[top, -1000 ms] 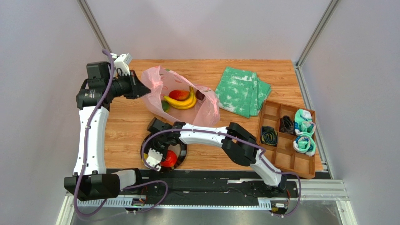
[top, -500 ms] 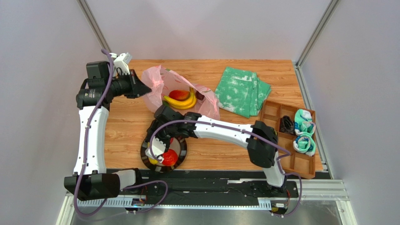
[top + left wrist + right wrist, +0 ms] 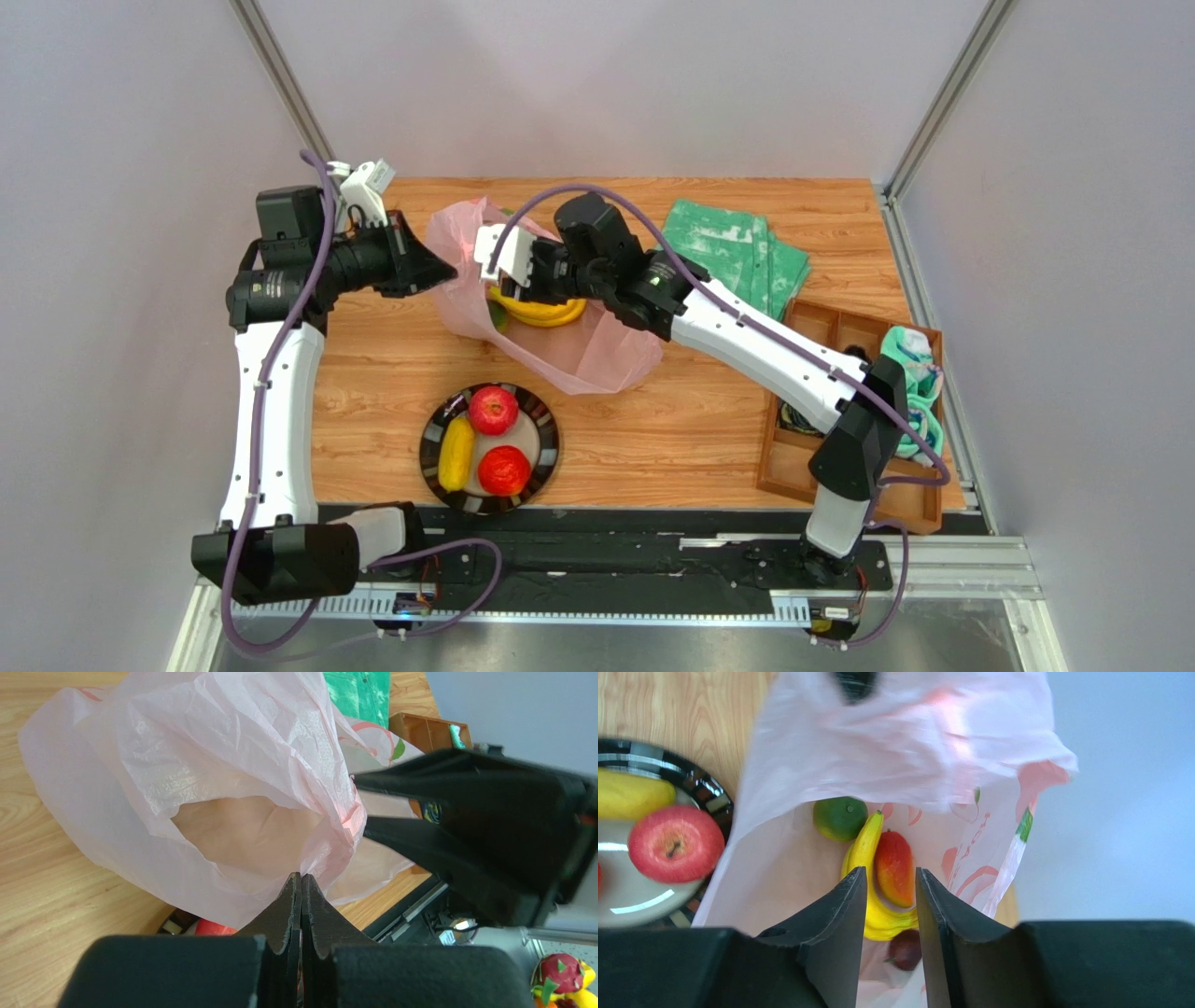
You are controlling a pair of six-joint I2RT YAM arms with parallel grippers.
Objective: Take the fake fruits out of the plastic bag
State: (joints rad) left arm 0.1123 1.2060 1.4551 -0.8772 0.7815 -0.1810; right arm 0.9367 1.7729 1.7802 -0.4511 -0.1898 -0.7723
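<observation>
The pink plastic bag (image 3: 603, 343) lies open on the wood table. My left gripper (image 3: 428, 266) is shut on its rim and holds the mouth up; in the left wrist view the closed gripper (image 3: 300, 876) pinches the bag film (image 3: 224, 756). My right gripper (image 3: 494, 256) hovers over the mouth, open and holding nothing, seen as the gripper (image 3: 891, 871) in its own view. Inside the bag lie yellow bananas (image 3: 866, 847), a red-green mango (image 3: 894, 875), a green round fruit (image 3: 839, 817) and a dark plum (image 3: 905, 948). Two red apples (image 3: 491, 409) and a long yellow fruit sit on the black plate (image 3: 547, 434).
A folded green-and-white cloth (image 3: 723, 273) lies right of the bag. A brown compartment tray (image 3: 905, 490) with socks and cables stands at the right edge, under the right arm's elbow. Grey walls close in the table on three sides.
My right arm has swung from the plate up to the bag's mouth, and its jaws have narrowed. A second apple now shows on the plate. The left arm has stayed put.
</observation>
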